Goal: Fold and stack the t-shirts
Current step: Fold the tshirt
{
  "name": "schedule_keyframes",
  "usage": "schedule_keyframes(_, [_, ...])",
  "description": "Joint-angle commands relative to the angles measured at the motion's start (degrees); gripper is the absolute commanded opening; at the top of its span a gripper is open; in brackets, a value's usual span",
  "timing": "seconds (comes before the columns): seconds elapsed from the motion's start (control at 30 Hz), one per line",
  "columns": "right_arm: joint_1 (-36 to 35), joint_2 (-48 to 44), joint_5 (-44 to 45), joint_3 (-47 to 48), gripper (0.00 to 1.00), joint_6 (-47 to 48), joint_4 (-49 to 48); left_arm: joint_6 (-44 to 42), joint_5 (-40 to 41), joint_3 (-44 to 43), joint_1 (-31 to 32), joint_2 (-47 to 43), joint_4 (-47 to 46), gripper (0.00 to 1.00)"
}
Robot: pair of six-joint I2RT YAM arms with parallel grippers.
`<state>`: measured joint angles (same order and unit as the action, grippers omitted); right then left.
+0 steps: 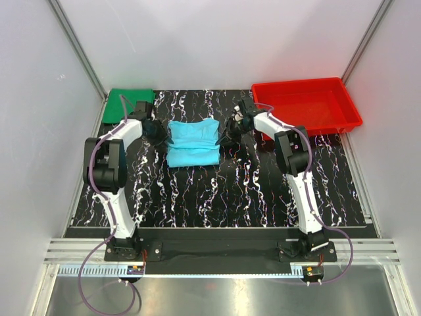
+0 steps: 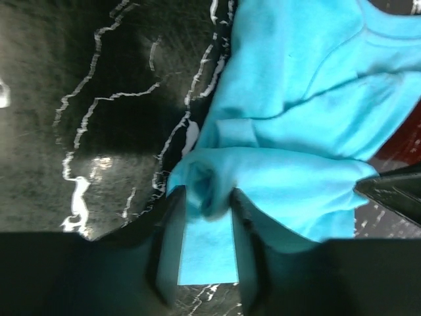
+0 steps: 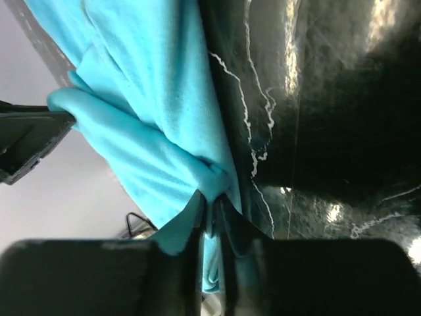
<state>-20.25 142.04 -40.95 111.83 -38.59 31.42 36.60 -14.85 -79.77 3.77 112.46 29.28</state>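
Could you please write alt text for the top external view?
A folded light blue t-shirt lies on a black marbled mat, the left gripper and right gripper at its side edges. A dark green t-shirt sits far left, a red tray far right.

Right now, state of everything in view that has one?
light cyan-blue cloth t-shirt: part-folded mid-table, bunched across its middle
dark green cloth t-shirt: folded flat, far-left corner
red plastic tray: empty, far right
left hand: open, straddling a shirt fold
right hand: shut on shirt's edge
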Motion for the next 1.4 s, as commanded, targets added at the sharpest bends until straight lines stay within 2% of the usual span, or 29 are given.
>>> schedule_keyframes(0.0, [-0.4,-0.2,5.9,5.6,0.21,8.7,8.1,-4.6,6.0,-2.8,-0.4,-5.3,1.7,0.41])
schedule_keyframes(0.1, [-0.4,-2.5,9.8,7.5,0.3,12.7,12.6,-6.2,8.4,-3.7,-0.4,-10.2,5.4,0.45])
schedule_keyframes(0.13, [-0.5,-3.9,10.7,7.8,0.38,13.4,13.3,-6.9,8.7,-3.4,-0.3,-13.1,6.6,0.46])
schedule_keyframes(0.17, [-0.4,-4.5,12.3,8.2,0.42,14.1,13.9,-7.3,8.9,-3.1,-0.3,-14.6,7.2,0.47])
schedule_keyframes(0.33, [-0.8,-6.8,14.8,10.9,0.49,16.7,13.6,-9.2,7.6,1.2,-0.3,-25.0,10.3,0.48])
schedule_keyframes(0.4, [-1.2,-5.5,14.0,13.9,0.5,16.6,12.8,-7.8,3.2,4.5,0.4,-27.9,9.4,0.46])
schedule_keyframes(0.47, [-2.2,-1.3,12.1,20.9,0.51,16.1,13.2,-4.4,0.1,10.4,2.7,-31.3,7.6,0.44])
schedule_keyframes(0.63, [-3.8,8.2,10.5,32.9,0.5,13.0,12.2,4.7,0.4,24.1,11.9,-39.9,2.4,0.39])
schedule_keyframes(0.77, [-4.4,10.2,9.7,31.5,0.48,9.8,5.3,9.1,2.5,28.5,17.4,-45.6,2.0,0.39])
schedule_keyframes(0.9, [-5.6,12.0,11.2,31.0,0.46,9.8,4.1,10.4,4.7,30.5,19.8,-51.4,5.5,0.38])
schedule_keyframes(1.1, [-7.5,8.2,19.9,22.4,0.45,10.6,3.9,10.9,6.5,33.2,19.8,-57.5,10.7,0.38])
schedule_keyframes(1.2, [-7.6,3.4,23.3,13.7,0.45,6.7,4.1,10.3,6.4,33.0,19.8,-58.7,12.9,0.38])
schedule_keyframes(1.37, [-8.0,-8.8,23.6,-12.4,0.47,-6.3,-3.4,7.5,8.1,30.6,19.1,-59.4,16.0,0.4])
